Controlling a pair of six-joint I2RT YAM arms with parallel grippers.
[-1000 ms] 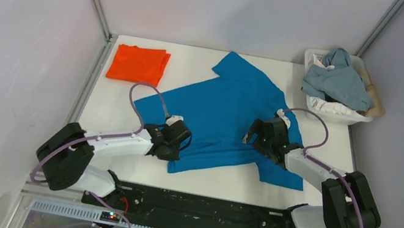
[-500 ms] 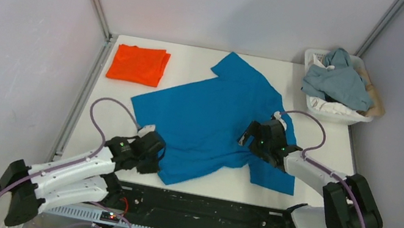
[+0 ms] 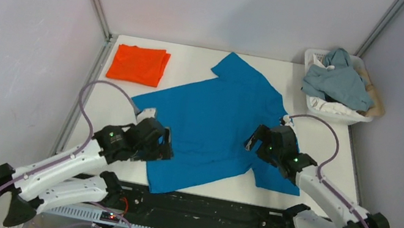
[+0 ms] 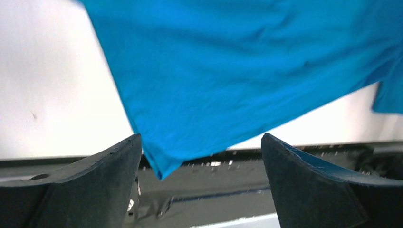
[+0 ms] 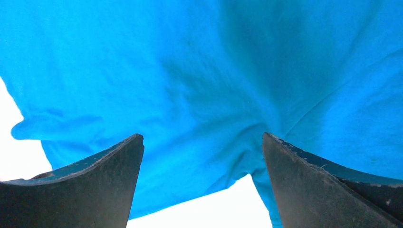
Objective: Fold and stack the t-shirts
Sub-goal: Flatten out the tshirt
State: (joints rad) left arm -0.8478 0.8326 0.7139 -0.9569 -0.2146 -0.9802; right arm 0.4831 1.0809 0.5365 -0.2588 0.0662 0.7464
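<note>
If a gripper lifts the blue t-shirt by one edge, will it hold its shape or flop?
Probably flops: the blue t-shirt lies creased and flat. Its near corner reaches past the table edge, so it likely slides and bunches.

blue tee (image 3: pixel 216 123), orange tee (image 3: pixel 138 64), white table (image 3: pixel 330 145)

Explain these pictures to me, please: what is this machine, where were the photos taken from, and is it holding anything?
Two robot arms are bolted at the near edge of a white table. One picture looks down from above; the other two come from a camera on each wrist. A blue shirt lies spread out, a folded orange shirt sits at the far left, and a basket of clothes at the far right. The left tool and right tool are both open at the blue shirt, gripping nothing.
</note>
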